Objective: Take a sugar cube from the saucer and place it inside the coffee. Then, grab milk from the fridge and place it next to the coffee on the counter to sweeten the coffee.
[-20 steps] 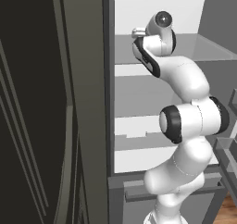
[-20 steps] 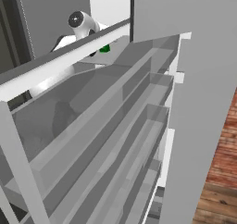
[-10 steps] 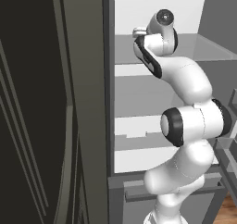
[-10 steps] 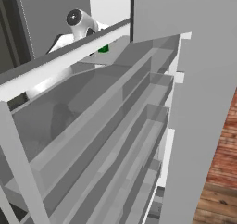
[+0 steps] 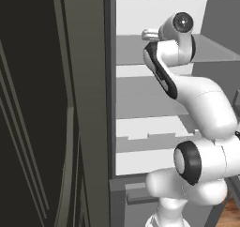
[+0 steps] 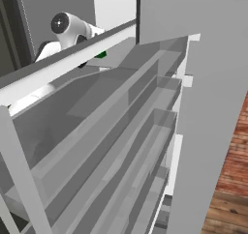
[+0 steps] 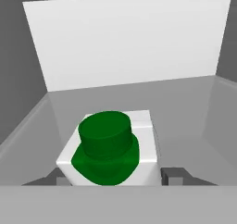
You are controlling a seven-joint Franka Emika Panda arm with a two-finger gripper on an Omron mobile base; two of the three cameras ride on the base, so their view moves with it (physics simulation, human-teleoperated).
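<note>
1. The gripper (image 7: 110, 177) is seen in the hand view with its two dark fingertips (image 7: 172, 175) standing one on each side of the milk (image 7: 109, 152). The jaws are partly open, about as wide as the carton; the milk has moved along with the gripper, so it is held.
2. The milk carton is seen from above: white top, green cap. It is carried by the gripper over a grey shelf (image 7: 185, 107) inside the fridge (image 5: 84, 104), set forward of the white back wall (image 7: 129, 42).
3. In the right base view a small patch of green, the milk (image 6: 100, 54), is seen just behind the upper door rail (image 6: 72, 54), beside the arm's wrist.
4. Step judged: the fetching of milk from the fridge, at the withdrawal stage. The sugar step cannot be checked from here.
5. Next move is judged to call for keeping the grip and going on pulling the carton back out of the fridge.
6. Around: the open door's shelves (image 6: 121, 146) take up the right base view; the dark fridge side panel is close on the left. The fridge's ceiling above and the side walls leave little room, so the withdrawal could clip them.
</note>
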